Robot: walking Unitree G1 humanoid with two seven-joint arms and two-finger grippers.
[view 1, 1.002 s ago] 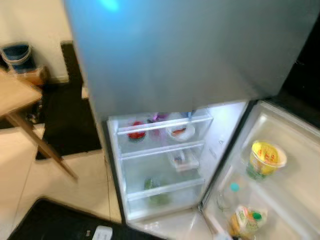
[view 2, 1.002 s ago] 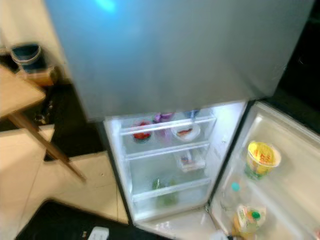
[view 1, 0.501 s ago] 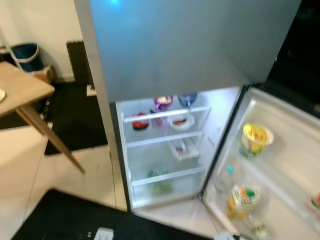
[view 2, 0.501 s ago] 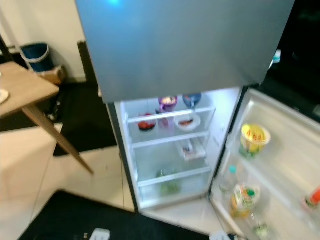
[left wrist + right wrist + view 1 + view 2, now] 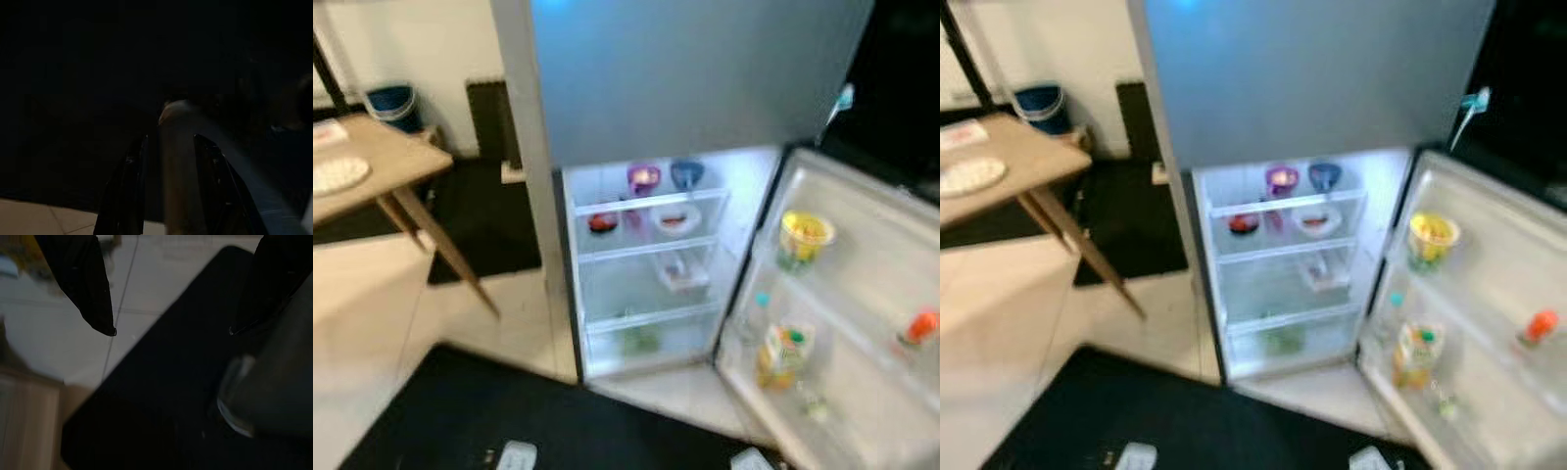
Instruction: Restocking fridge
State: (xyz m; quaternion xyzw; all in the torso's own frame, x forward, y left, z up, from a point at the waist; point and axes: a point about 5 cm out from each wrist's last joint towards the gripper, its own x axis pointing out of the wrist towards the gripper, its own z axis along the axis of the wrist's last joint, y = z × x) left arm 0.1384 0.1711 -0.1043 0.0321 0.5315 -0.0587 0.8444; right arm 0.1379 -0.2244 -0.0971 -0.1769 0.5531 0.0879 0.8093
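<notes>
The fridge (image 5: 705, 78) stands ahead with its grey upper door closed and its lit lower compartment open. The lower door (image 5: 871, 294) is swung out to the right. A purple bowl (image 5: 643, 178) and a blue bowl (image 5: 686, 173) are on the top shelf, above a white plate (image 5: 676, 219) and a red item (image 5: 602, 222). Greens (image 5: 639, 339) lie in the bottom drawer. The door holds a yellow cup (image 5: 803, 235), a carton (image 5: 781, 352) and an orange item (image 5: 920, 326). My right gripper (image 5: 171, 330) hangs open and empty over the floor. My left gripper (image 5: 168, 139) hangs in the dark, in line with a pale rounded shape.
A wooden table (image 5: 391, 157) with a white plate (image 5: 337, 174) stands at the left, its slanted leg reaching toward the fridge. A blue bucket (image 5: 391, 101) sits by the wall. A black mat (image 5: 509, 411) covers the floor under me, with pale tiles beyond.
The camera has pulled back and shifted. The fridge looks smaller, and more of its open door, the orange item and the table top show. Nothing in the scene itself has moved.
</notes>
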